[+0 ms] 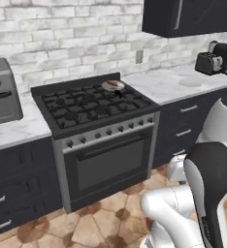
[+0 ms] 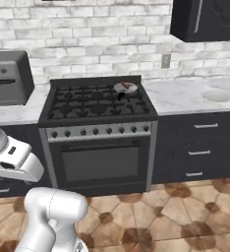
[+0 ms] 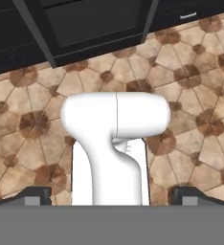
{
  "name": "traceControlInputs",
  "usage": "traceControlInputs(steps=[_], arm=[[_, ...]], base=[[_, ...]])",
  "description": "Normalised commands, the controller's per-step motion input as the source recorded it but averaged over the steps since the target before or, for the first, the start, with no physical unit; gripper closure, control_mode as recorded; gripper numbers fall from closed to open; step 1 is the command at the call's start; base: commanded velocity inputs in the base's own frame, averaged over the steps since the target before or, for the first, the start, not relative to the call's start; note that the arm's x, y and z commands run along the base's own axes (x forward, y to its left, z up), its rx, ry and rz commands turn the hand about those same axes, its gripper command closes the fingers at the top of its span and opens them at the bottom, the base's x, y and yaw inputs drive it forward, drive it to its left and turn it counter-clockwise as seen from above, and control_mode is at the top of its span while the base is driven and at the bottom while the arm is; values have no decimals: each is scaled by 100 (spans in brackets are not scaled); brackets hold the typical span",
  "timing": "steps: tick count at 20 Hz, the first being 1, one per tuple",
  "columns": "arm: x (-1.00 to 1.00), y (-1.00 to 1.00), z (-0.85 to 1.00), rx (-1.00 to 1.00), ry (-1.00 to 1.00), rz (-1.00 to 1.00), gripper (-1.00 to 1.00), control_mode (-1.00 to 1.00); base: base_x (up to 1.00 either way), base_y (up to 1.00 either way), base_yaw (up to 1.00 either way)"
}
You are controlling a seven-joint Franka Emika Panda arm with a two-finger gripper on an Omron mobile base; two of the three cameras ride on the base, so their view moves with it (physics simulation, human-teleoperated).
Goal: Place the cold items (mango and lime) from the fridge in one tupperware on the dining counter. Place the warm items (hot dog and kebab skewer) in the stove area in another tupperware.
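Observation:
On the black gas stove (image 1: 93, 104) (image 2: 97, 101), a small pale round dish (image 1: 113, 85) (image 2: 126, 87) sits on the back right burner. It holds something reddish with a dark stick beside it. It is too small to tell whether that is the hot dog or the kebab skewer. My gripper (image 3: 111, 196) is open, its fingertips (image 3: 37, 195) far apart with nothing between them. It hangs low and points down at the tiled floor in front of the oven door (image 3: 99, 24). The mango, the lime and the tupperware are out of view.
A grey toaster oven (image 1: 1, 92) (image 2: 6, 78) stands on the counter left of the stove. Right of it, the marble counter (image 1: 164, 85) (image 2: 186, 96) carries a white plate (image 1: 189, 82) (image 2: 216, 96) and a dark toaster (image 1: 208, 62). Dark drawers line the front, and a dark cabinet (image 1: 188, 17) hangs above.

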Motion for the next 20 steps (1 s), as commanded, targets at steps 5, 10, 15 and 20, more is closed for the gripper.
traceControlInputs(steps=[5, 10, 15, 20], arm=[[0, 0, 0, 0, 0, 0, -100, 100], [0, 0, 0, 0, 0, 0, -100, 100], [0, 0, 0, 0, 0, 0, -100, 100], [0, 0, 0, 0, 0, 0, -100, 100]], base=[[77, -74, 43], [82, -63, 33], [67, -52, 23], [47, -50, 13]])
